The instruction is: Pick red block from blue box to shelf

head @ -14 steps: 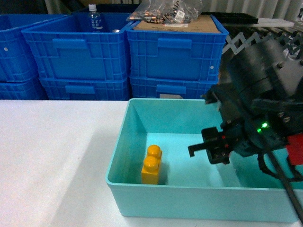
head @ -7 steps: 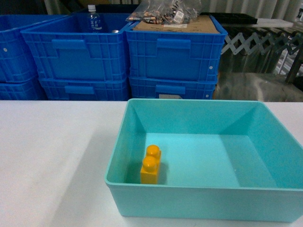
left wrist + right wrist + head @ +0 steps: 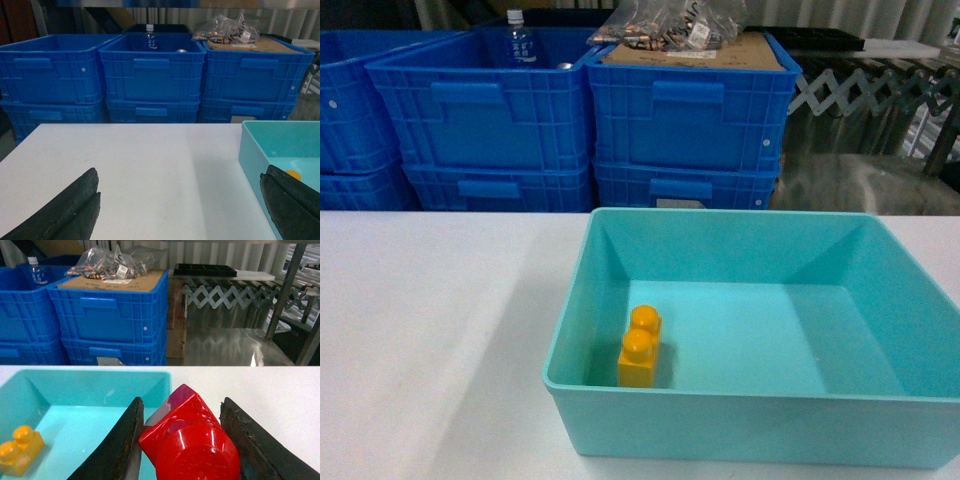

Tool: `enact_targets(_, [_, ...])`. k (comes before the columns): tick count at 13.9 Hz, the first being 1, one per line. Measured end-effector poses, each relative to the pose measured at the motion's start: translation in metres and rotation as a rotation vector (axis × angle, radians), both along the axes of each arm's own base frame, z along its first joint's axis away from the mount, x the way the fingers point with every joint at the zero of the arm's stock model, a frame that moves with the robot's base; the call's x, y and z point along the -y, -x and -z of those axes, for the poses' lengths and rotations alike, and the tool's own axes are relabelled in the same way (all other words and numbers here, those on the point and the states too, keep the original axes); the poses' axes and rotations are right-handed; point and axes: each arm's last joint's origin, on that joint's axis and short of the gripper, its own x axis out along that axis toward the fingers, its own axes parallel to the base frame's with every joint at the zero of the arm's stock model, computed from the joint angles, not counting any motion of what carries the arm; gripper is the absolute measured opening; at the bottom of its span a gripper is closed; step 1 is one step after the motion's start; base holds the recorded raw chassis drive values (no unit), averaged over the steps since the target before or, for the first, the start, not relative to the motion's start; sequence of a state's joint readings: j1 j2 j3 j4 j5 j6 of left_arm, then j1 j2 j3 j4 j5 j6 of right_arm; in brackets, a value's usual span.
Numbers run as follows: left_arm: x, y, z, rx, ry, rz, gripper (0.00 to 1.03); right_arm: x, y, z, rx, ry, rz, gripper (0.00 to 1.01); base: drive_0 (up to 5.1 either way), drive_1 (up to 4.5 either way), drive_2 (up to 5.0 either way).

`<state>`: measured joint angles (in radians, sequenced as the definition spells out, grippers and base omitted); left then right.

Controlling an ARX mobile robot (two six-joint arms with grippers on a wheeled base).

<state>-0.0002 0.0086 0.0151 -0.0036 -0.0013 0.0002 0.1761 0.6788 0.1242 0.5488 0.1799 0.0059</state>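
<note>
1. The right gripper [image 3: 182, 440] clamps the red block [image 3: 187, 440], stud toward the camera, above the near right rim of the blue box [image 3: 740, 415]; its fingers run off frame.
2. The left gripper [image 3: 180, 210] hangs spread wide over the white table [image 3: 140, 165].
3. An orange brick [image 3: 639, 350] lies inside the box.
4. The bottle [image 3: 519, 40] label in the far blue crates [image 3: 490, 120] is too small to read.
</note>
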Motion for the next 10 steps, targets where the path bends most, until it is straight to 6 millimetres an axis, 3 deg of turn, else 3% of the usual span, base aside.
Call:
enact_targets(6, [0.0,0.0,0.0,0.0,0.0,0.001,0.98,0.021,0.019,0.013,-0.003,0.002,0.002,0.39,0.0,0.0,0.0])
enact_targets(10, [0.0,0.0,0.0,0.0,0.0,0.0,0.98,0.021,0.027,0.022,0.006,0.002,-0.004,0.39,0.0,0.0,0.0])
